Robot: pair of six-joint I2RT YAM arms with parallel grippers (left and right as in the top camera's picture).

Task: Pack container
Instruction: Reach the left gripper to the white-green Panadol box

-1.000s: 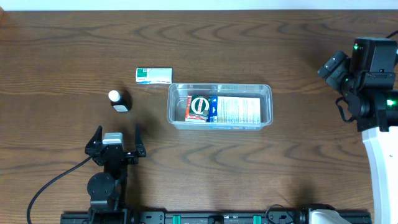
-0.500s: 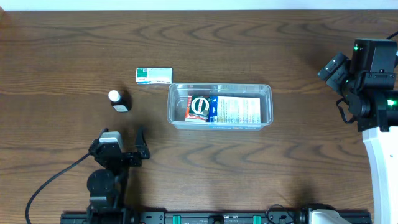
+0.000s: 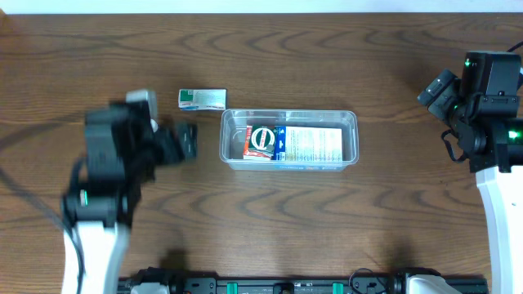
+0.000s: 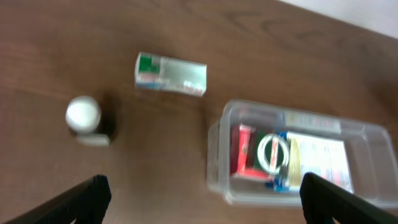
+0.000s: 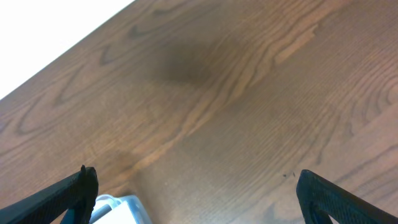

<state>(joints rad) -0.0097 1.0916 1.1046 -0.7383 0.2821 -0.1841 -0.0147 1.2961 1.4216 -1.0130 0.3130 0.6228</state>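
The clear plastic container point(image 3: 350, 140) lies mid-table and holds a red box with a round black-and-white item and a white-and-blue printed box. In the left wrist view the container point(image 4: 217, 158) is at the right. A green-and-white box point(image 3: 202, 99) lies just left of its far corner, and also shows in the left wrist view point(image 4: 171, 73). A small dark bottle with a white cap point(image 4: 87, 118) stands left of it, hidden under my arm in the overhead view. My left gripper point(image 3: 166, 132) is blurred, open and empty above the bottle area; its jaws point(image 4: 205, 199) are wide apart. My right gripper point(image 3: 437, 86) is open and empty at the far right.
The right wrist view shows only wood tabletop, the pale far edge at top left, and a white-and-blue object point(image 5: 118, 208) at the lower left between the open jaws point(image 5: 202, 193). A black rail runs along the table's near edge point(image 3: 286, 286).
My left arm has risen from the table's near edge and swung toward the far left, now covering the bottle in the overhead view. The right arm and the objects have not moved.
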